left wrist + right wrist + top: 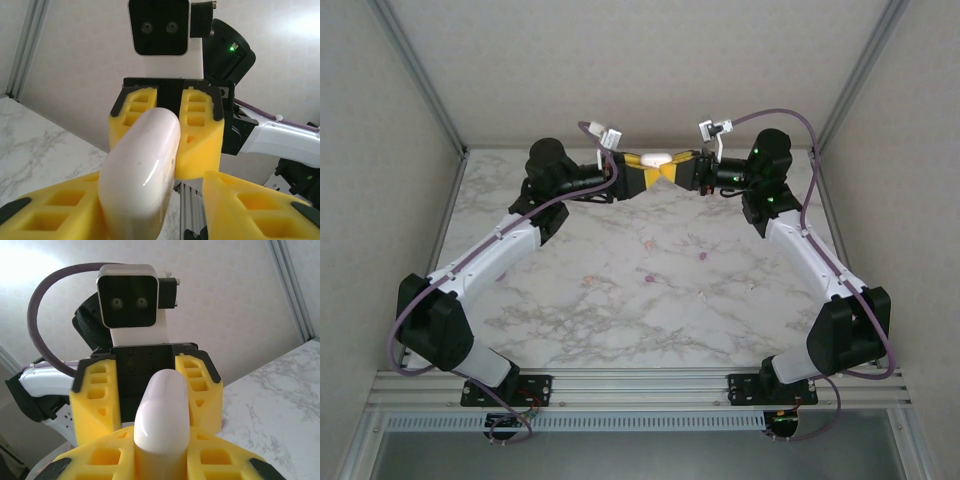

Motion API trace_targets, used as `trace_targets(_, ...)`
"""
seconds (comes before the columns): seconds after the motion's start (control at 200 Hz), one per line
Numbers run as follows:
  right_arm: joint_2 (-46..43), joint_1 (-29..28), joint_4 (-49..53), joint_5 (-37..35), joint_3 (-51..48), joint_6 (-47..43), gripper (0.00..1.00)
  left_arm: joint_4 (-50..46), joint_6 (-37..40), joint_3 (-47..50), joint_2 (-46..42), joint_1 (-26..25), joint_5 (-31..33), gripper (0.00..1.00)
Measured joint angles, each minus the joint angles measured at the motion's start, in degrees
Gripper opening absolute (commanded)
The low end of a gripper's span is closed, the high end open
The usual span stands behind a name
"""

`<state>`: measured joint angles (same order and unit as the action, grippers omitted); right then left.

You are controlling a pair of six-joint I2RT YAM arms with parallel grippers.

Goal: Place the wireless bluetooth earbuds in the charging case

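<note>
Both of your arms are stretched forward and bent inward at the elbow, so their wrists face each other above the far edge of the marble table (570, 300), close to the back wall. The left gripper (648, 172) and the right gripper (678, 168) meet nose to nose there, raised off the marble. Between them sits the white charging case (657, 158), a smooth rounded shell lying lengthwise from one gripper to the other.

Your right gripper has the case pinched. In the right wrist view its yellow fingers (100, 457) press against the shell from both sides, with no gap at either.

Your left gripper is looser, its jaws standing part-way apart around the case's other end. In the left wrist view one yellow finger (55, 207) lies against the shell, while a strip of background shows between the shell and the other finger. The left is therefore not clamped on the case. You cannot tell from either wrist view whether the lid is open.

The earbuds (703, 256) are out of sight. The tiny pink-purple specks on the marble near its middle are only flat marks. One is right of centre, and another lies a little nearer you, to its left. Neither gripper touches them.
</note>
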<state>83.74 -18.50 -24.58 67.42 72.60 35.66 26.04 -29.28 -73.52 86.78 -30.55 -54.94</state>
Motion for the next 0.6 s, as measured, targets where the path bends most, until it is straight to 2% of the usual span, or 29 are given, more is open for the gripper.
trace_targets(0.105, 0.00, -0.02, -0.09, 0.33, 0.00, 0.17, 0.15, -0.59, 0.59, 0.00, 0.00, 0.00, 0.72, 0.32)
trace_targets(0.325, -0.07, 0.04, 1.36, 0.90, 0.26, -1.05, 0.19, -1.05, 0.79, 0.00, 0.00, 0.00, 1.16, 0.24)
trace_targets(0.485, -0.81, 0.11, 7.69, 0.11, 1.31, -5.07, 0.29, -2.71, 2.43, -0.02, -0.11, -0.13, 1.05, 0.19)
trace_targets(0.6, -1.46, 0.09, 15.19, -2.93, 2.64, -9.03, 0.45, -6.78, 6.80, -0.68, -0.66, -0.35, 2.10, 0.18)
